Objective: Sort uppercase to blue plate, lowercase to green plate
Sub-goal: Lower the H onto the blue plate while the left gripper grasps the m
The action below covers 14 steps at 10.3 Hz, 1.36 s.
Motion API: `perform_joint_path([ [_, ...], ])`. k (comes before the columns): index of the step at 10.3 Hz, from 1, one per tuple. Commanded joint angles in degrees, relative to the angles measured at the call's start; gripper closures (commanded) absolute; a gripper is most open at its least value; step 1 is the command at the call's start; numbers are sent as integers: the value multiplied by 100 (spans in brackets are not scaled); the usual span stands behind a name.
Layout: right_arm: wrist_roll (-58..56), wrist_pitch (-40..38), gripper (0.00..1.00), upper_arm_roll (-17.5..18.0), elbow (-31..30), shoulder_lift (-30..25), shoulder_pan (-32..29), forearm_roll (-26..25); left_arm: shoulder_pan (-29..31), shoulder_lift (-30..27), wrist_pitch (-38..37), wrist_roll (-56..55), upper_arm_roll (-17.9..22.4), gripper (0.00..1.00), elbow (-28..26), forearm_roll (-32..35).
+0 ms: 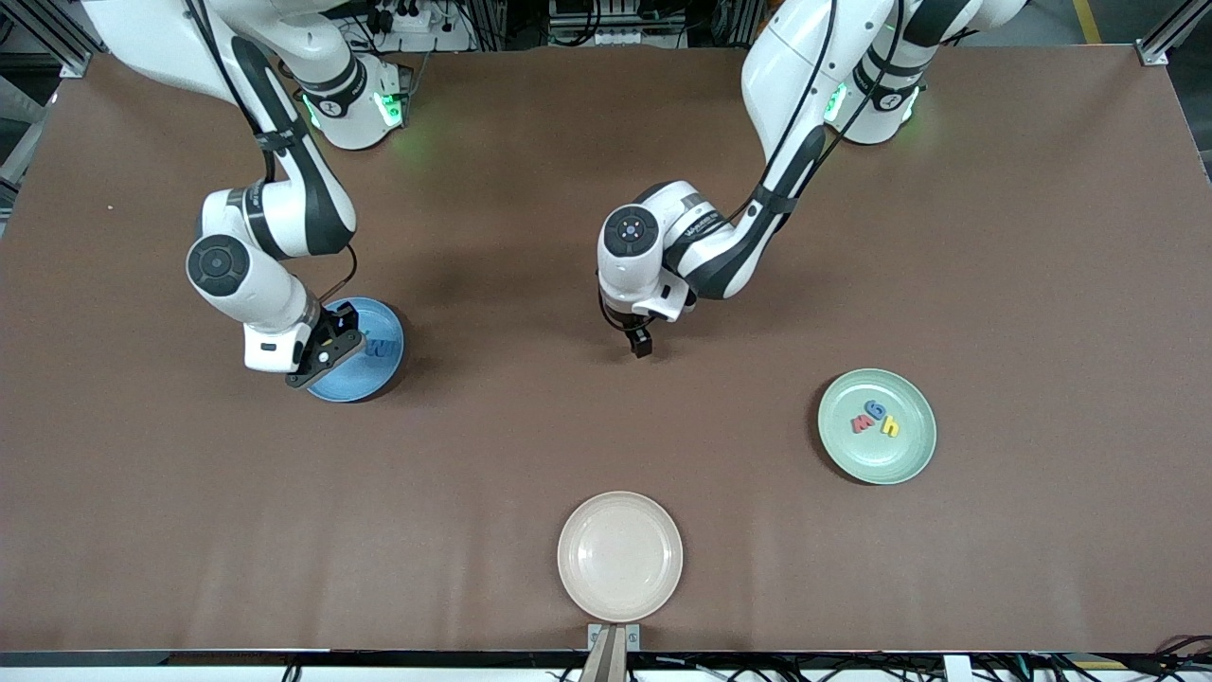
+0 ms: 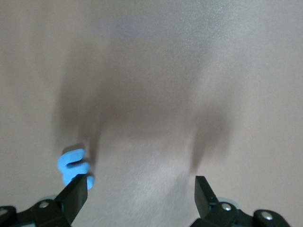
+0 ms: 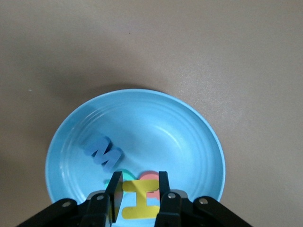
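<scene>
Your right gripper is over the blue plate and pinches the yellow H by the two ends of one side bar. The H is foam — light, soft and squashy — so a gentle squeeze is the best hold. The blue W lies in the plate, and bits of a red and a green letter peek out under the H, too hidden to read.

Your left gripper hangs open over the bare worktop, with a small blue letter just beside one finger. You cannot tell its shape — the view is blurry.

The green plate holds three small letters
</scene>
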Motion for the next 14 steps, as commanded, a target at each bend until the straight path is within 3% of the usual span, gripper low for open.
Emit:
perform_joint_path([
  [1,-66,510,75,-8,-26,228,-23,147,-307,-296,-31,-2400,42,0,-295,606],
  [3,-66,669,73,-17,26,387,3,269,-527,-270,-31,-2549,60,0,-347,650],
  [4,-66,670,64,-17,62,440,4,305,-528,-261,-31,-2646,60,0,-356,763],
  [5,-66,670,52,-8,71,466,4,305,-528,-252,-14,-2690,60,0,-365,817],
  [6,-66,661,24,-8,71,467,-5,332,-528,-243,-5,-2708,60,0,-374,852],
  [10,-13,329,14,-34,141,406,-14,341,-501,-112,126,-2726,60,0,-374,905],
  [12,808,-424,14,-17,237,144,12,341,-519,-111,180,-2726,60,0,-383,914],
  [14,1234,-1512,6,1,447,-200,-101,341,-536,-103,232,-2726,60,0,-409,905],
])
